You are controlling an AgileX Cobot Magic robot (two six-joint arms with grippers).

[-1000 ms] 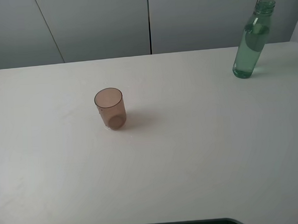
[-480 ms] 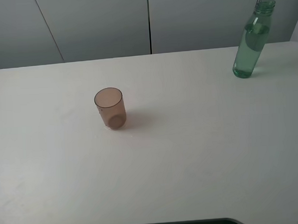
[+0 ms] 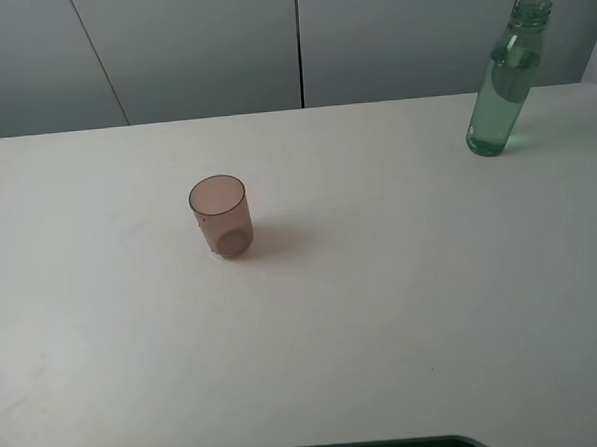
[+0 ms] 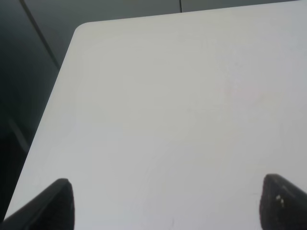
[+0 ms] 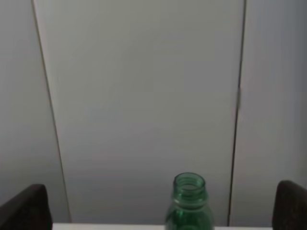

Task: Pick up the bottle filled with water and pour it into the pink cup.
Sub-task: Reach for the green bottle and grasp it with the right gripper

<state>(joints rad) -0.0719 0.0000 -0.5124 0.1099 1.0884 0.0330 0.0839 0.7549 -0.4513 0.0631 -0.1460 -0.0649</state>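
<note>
The white counter [image 3: 383, 299] takes up most of the high view, with a rounded far corner on the left tool's side. Behind it runs a wall of grey panels [image 3: 199, 48] with thin dark seams between them.

The bottle [image 3: 501, 83] stands upright on the counter, on the right tool's side and close to the counter's far edge. It is see-through green with a ribbed neck and no cap, and clear water fills it to about the shoulder. From the right wrist, only its open mouth and neck show, straight ahead of the right tool [image 5: 158, 208]. It lies between the lines of the two fingers, somewhat nearer one of them, and beyond their tips, so nothing touches it.

The pink cup [image 3: 221, 218] stands upright on the left tool's side of the counter, well apart from the bottle and nearer the tools' side than the bottle is. It is a small brownish-pink tumbler with its mouth open upward. How far it sits from either tool cannot be told.

The right tool is released: its dark fingers [image 5: 26, 208] are spread wide and grasp nothing. The left tool [image 4: 170, 206] is released too, its dark fingertips [image 4: 57, 206] set far apart over bare counter near the rounded corner.
</note>
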